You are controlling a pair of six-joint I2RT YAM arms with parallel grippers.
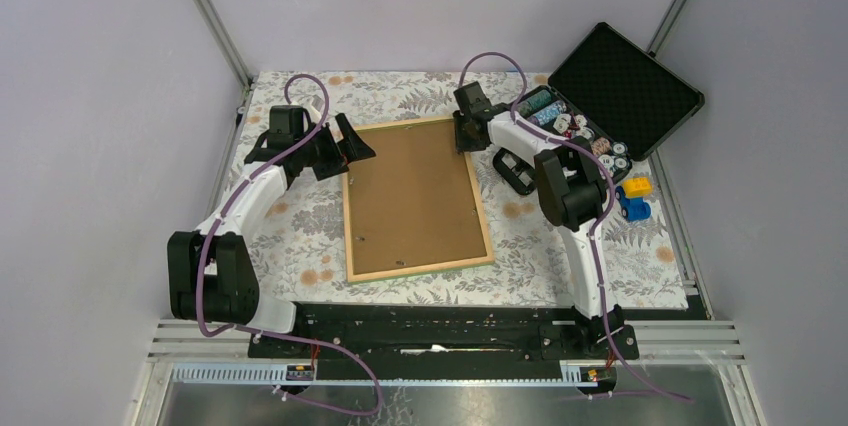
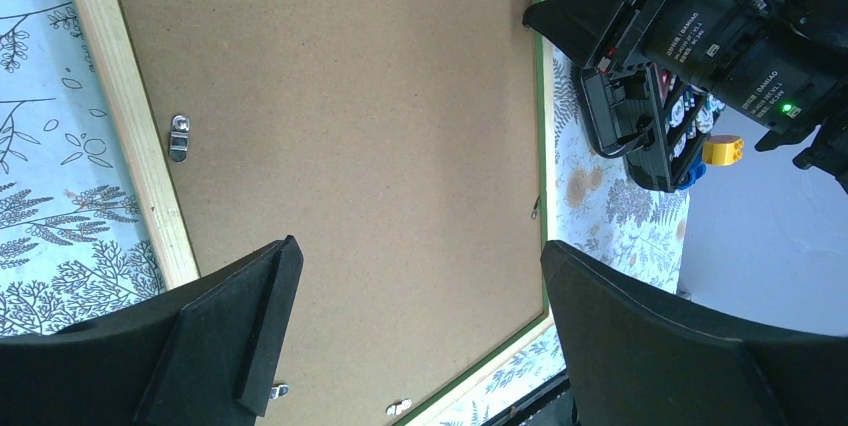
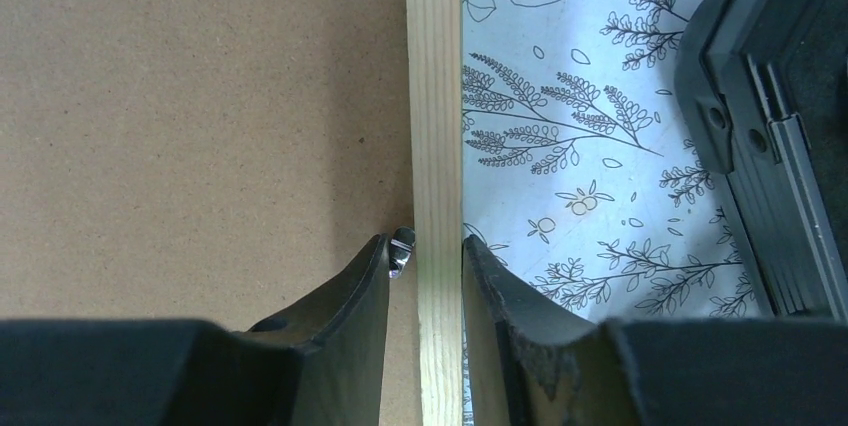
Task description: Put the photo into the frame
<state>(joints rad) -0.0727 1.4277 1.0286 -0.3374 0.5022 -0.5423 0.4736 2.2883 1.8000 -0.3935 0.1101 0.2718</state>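
Top external: floral tablecloth (image 1: pixel 300 236), lilac walls (image 1: pixel 100 96); left hand (image 2: pixel 418 251) apart; right hand (image 3: pixel 425 241) closed on frame (image 3: pixel 436 66) rail.

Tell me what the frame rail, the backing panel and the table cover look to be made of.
The frame rail: light bare wood, matt; straight grain lines show.
The backing panel: brown fibreboard, probably; flat, speckled, no grain.
The table cover: printed cloth or sheet, cannot tell which; pale with leaf drawings, matt.

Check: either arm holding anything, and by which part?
Left fingers: open, nothing held. Right fingers straddle the side rail of the rectangular light-wood picture frame at its far right corner; closed on the rail and the small metal clip beside it.
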